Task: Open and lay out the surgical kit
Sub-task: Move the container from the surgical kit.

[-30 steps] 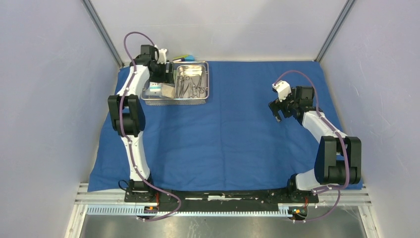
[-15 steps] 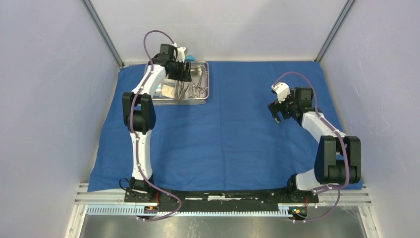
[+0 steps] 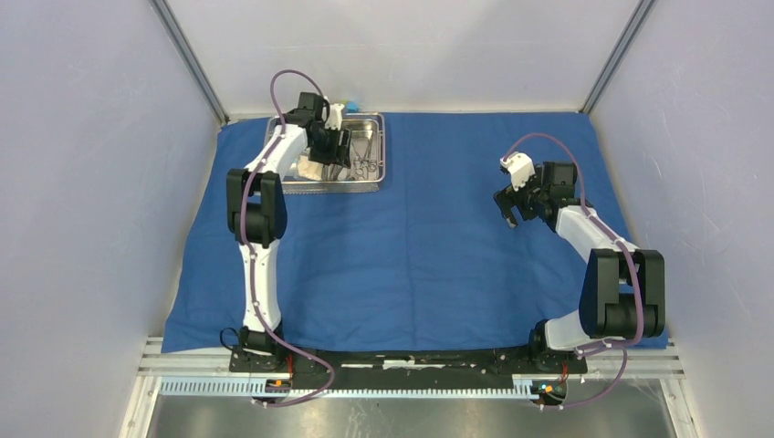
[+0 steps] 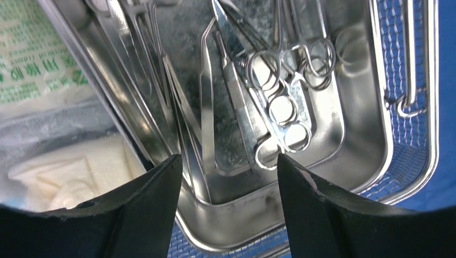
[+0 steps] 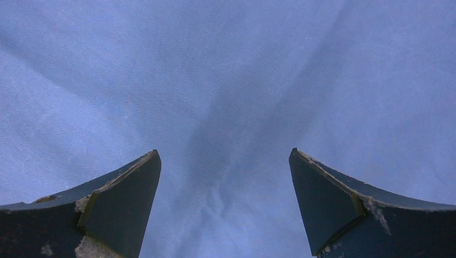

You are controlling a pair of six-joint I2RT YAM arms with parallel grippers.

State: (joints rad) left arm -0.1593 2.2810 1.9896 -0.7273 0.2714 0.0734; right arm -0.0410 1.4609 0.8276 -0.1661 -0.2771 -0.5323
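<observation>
Shifts right over small steel pan, left pincer spread.
Unloading: next, clamp slim silver tweezers; right pincer likewise spread.

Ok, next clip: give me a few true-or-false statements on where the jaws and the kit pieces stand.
1. The jaws of the left arm are shut on an instrument. False: they stand open over the steel pan, holding nothing.
2. The scissors-like instruments lie inside the steel pan. True.
3. The steel pan sits in the wire-mesh tray. True.
4. The jaws of the right arm hover over the tray. False: they are open above bare blue cloth, far from the tray.
</observation>
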